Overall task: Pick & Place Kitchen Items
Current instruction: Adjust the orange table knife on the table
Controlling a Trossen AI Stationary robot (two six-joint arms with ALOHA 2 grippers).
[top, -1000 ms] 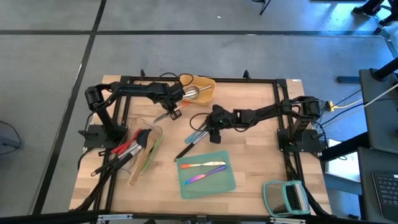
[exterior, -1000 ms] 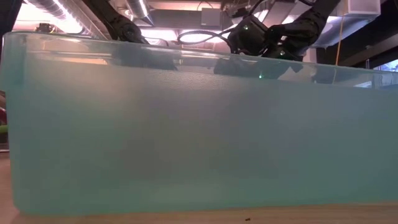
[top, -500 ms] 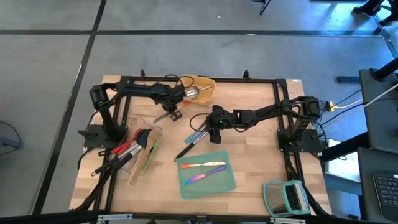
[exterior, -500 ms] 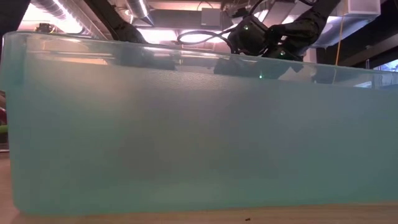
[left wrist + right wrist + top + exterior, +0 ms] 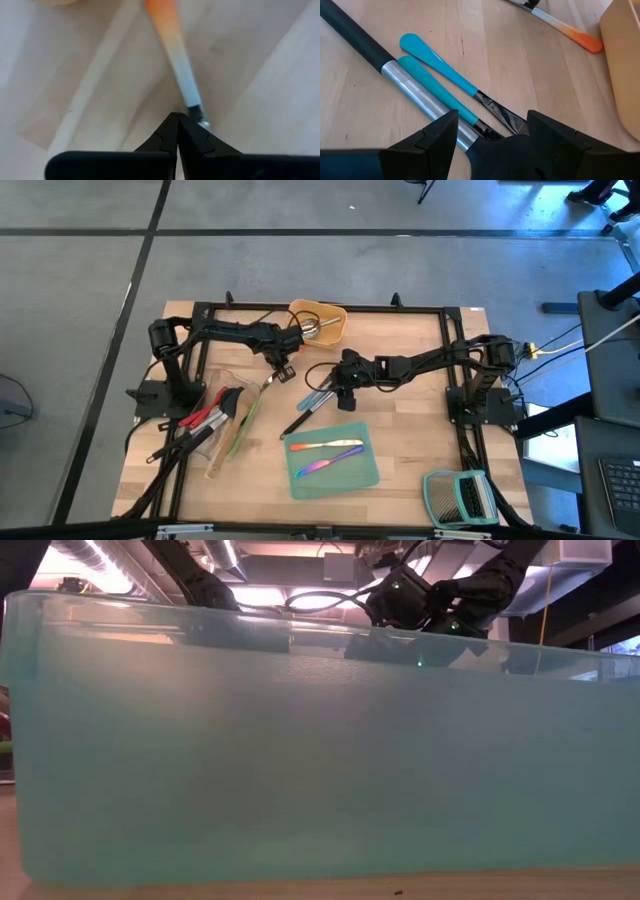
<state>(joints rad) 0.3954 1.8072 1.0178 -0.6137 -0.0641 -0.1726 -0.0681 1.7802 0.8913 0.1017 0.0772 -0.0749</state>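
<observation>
High view: taking the yellow tray (image 5: 330, 315) at the tabletop's (image 5: 410, 440) far edge as landmark, the left arm reaches across from the left side, and its left end effector (image 5: 280, 366) sits just in front of the tray's near left corner, clenched on the middle of an orange-handled utensil (image 5: 270, 377) that slants away from the tray toward the clear tray (image 5: 240, 415). A steel scoop (image 5: 313, 330) lies inside the yellow tray. The right arm stretches in low from the right side, elbow bent, with the right end effector (image 5: 335, 385) in front of the yellow tray, over two blue-handled tools (image 5: 316, 400) and a black-handled utensil (image 5: 300, 420). Farther from the yellow tray, iridescent cutlery (image 5: 328, 454) lies in the teal tray (image 5: 365, 475).

Low view: the teal tray's wall (image 5: 320, 750) fills nearly everything; dark arm parts show above its rim.

Left wrist view: the fingers (image 5: 170, 135) are pressed together, pinching the utensil near its middle.

Right wrist view: the fingers (image 5: 440, 135) stand apart, released, straddling the blue-handled tools (image 5: 445, 75) and the black handle (image 5: 355, 35) on the wood, with the yellow tray's wall (image 5: 622, 65) to one side.
</observation>
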